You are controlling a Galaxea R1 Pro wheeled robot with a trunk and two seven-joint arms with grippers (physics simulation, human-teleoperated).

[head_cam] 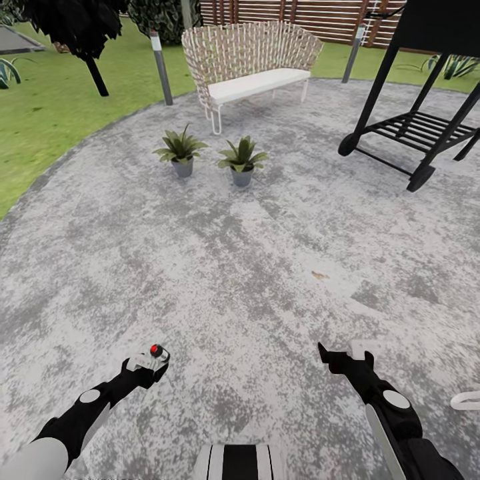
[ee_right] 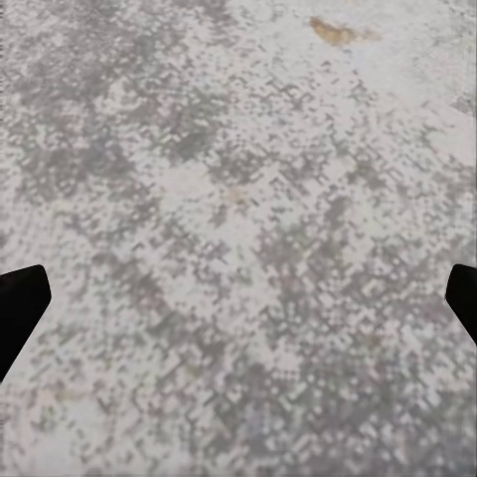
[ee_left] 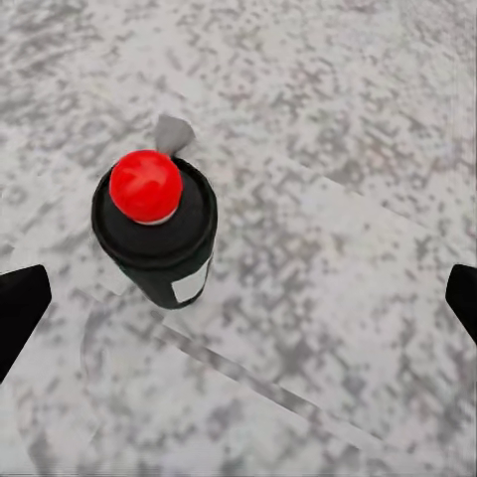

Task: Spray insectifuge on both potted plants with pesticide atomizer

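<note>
Pesticide atomizer [ee_left: 159, 234]: dark bottle with a red top and a white label patch, upright, at the lower left of the head view by the left tool; in the left wrist view it stands between the two black fingertips, nearer one of them, touching neither as far as I can see.
Left tool [head_cam: 148, 364]: low over the paving at lower left, fingers spread apart, the atomizer's red cap [head_cam: 156, 350] showing at its tip; whether it grips the bottle I cannot tell.
Right tool [head_cam: 343, 355]: lower right of the frame, over bare paving; its wrist view shows the fingertips wide apart with nothing between them.
Potted plants: two green rosettes in grey pots, side by side in the upper middle, one to the left [head_cam: 181, 151], one to the right [head_cam: 241, 160], well apart from both arms.
Paving [head_cam: 267, 267]: round, mottled grey, filling most of the view.
Wicker seat [head_cam: 248, 60]: behind the plants, white cushion.
Black grill [head_cam: 427, 80]: upper right.
Lawn [head_cam: 53, 113]: upper left, with a grey lamp post [head_cam: 161, 67].
Fence [head_cam: 300, 17]: brown slats along the top.
</note>
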